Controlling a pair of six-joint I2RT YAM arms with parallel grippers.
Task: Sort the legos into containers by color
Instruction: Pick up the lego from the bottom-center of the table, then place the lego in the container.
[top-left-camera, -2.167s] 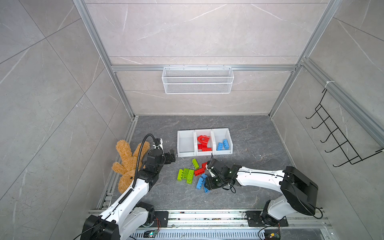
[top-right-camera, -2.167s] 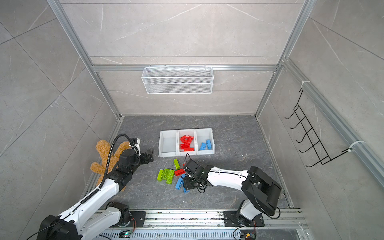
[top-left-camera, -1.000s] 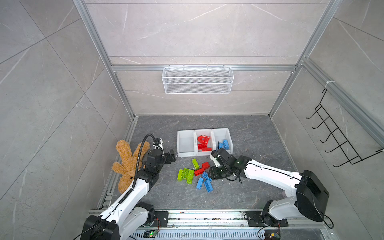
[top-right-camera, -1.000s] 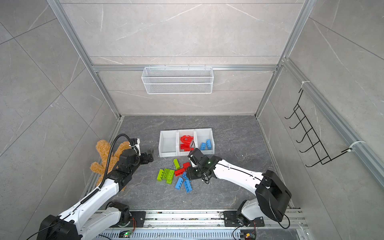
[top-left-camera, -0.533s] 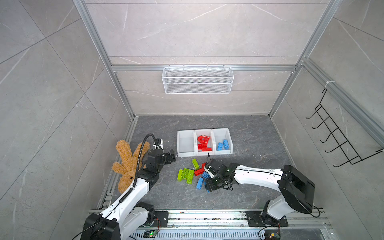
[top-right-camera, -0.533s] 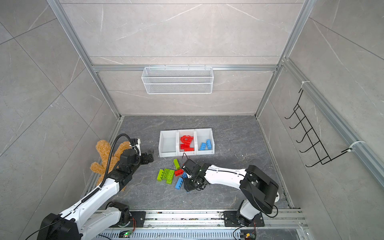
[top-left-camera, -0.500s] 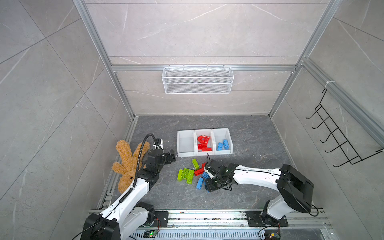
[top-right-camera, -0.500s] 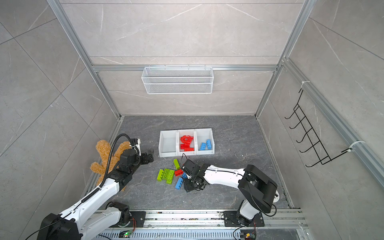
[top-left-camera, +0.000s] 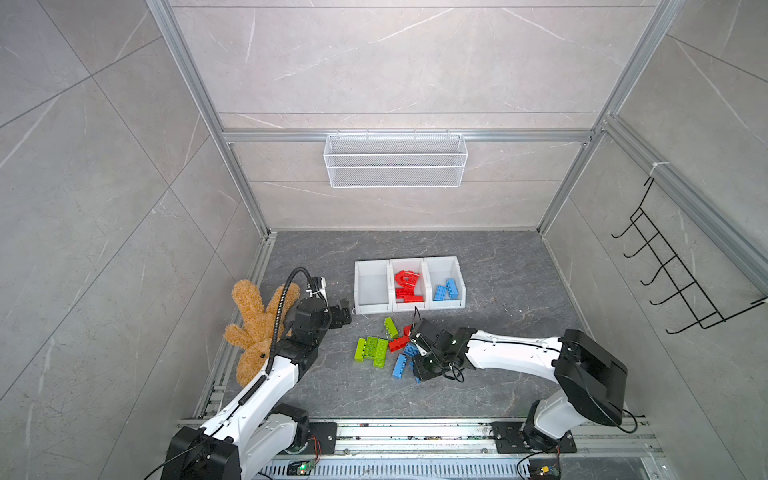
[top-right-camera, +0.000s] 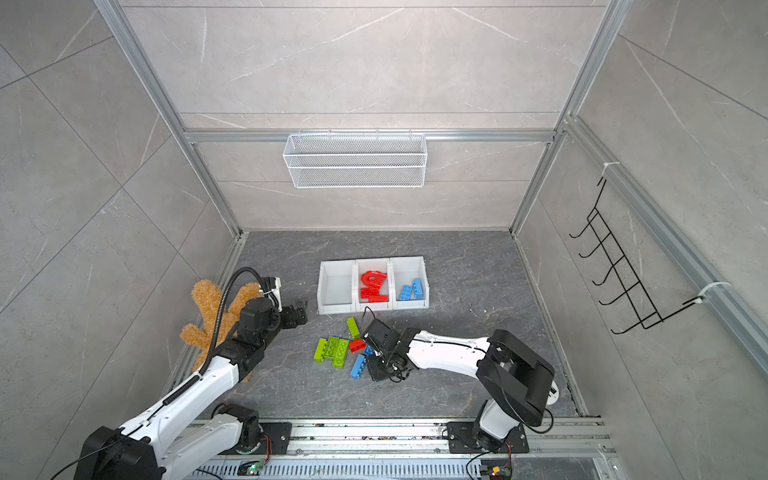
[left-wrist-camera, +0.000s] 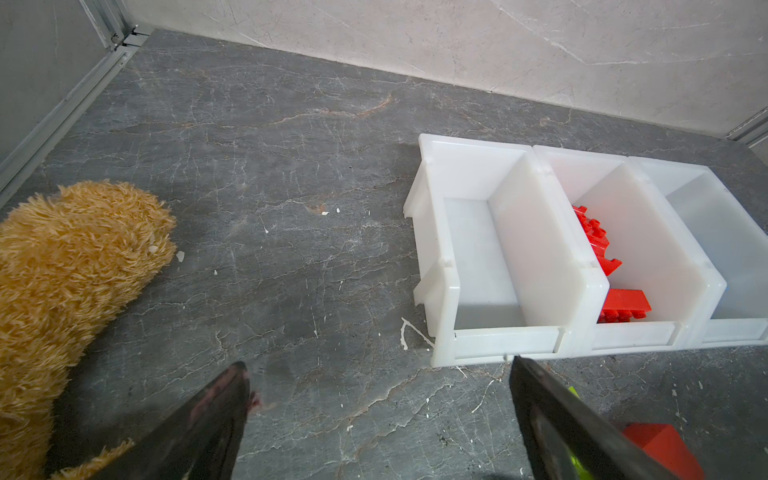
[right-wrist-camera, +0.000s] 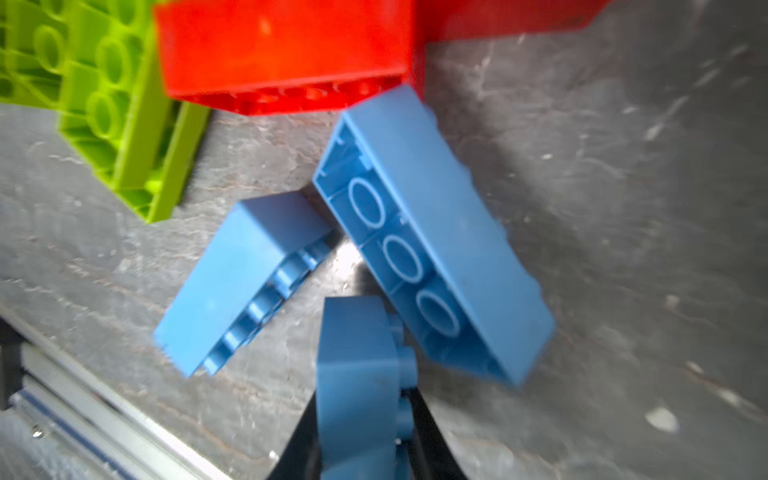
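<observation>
Much bare floor (top-left-camera: 478, 395) borders the right tool (top-left-camera: 417, 369) (gripping a blue lego (right-wrist-camera: 355, 361)).

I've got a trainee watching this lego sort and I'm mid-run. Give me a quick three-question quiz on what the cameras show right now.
1. True or false: the white bin nearest the plush toy holds green bricks.
2. Multiple choice: the right gripper is shut on A) a red brick, B) a blue brick, C) nothing.
3. Fill in: the only colour with no brick in a bin yet is ____.

Key: 1 false, that bin is empty and the green bricks lie on the floor; 2 B; 3 green.
</observation>
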